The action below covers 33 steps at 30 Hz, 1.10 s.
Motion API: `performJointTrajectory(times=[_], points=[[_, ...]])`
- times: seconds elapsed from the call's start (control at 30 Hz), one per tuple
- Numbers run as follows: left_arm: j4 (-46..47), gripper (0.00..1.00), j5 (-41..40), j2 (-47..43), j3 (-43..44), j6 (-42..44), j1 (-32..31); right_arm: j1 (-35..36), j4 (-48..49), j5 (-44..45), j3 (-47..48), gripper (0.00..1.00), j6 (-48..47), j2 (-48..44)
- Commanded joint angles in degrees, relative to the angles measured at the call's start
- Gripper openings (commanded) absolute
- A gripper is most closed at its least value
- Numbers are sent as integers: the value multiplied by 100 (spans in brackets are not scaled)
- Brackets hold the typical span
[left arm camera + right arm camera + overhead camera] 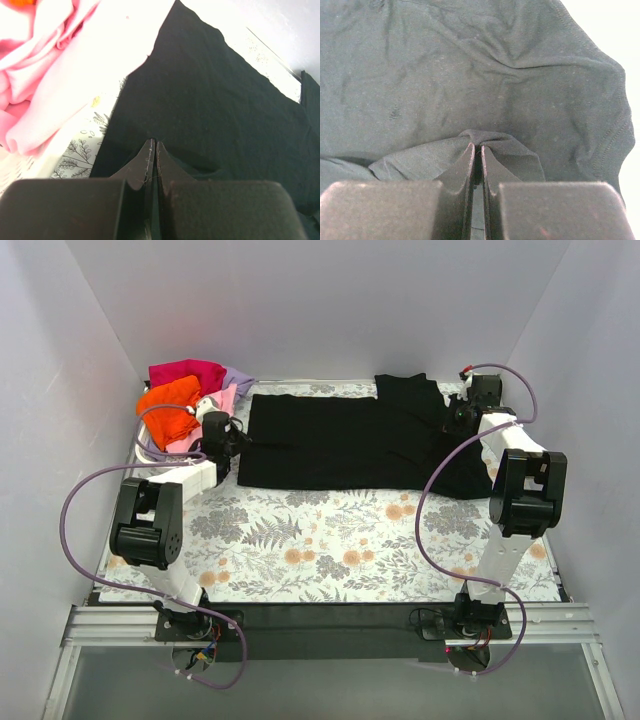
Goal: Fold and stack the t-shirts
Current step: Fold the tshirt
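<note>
The black t-shirt (340,440) lies flat across the far half of the desk (330,540), next to the coloured t-shirts (185,390) heaped in the far left corner. The left tool (152,146) is nearly closed, it seems on the shirt's left edge. The right tool (476,148) is fully closed on a raised pinch of cloth at the other end. For a clean fold, I think both should lift together, evenly, without stretching. Both arms reach far forward, with wrists bent down.

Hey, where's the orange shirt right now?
Top view: the orange shirt lies far left, heaped with the pink shirt and magenta-red shirt, left of the black shirt.
</note>
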Motion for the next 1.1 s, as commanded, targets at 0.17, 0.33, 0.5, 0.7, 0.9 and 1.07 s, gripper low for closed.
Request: performJointTrajectory(times=[0.17, 0.33, 0.5, 0.7, 0.9, 1.07], points=[[171, 0, -111, -57, 91, 18, 77, -75, 38, 140, 16, 1, -81, -59], [101, 0, 56, 250, 355, 71, 77, -75, 29, 61, 104, 1, -72, 11], [-258, 0, 91, 663, 784, 124, 86, -93, -15, 69, 253, 1, -54, 125], [-488, 52, 65, 849, 1146, 97, 86, -102, -234, 17, 631, 22, -10, 187], [-515, 75, 231, 559, 1348, 133, 69, -111, -314, -36, 720, 58, 16, -234], [-260, 75, 653, 532, 1331, 203, -247, 65, -104, -484, 71, 63, 121, -744]])
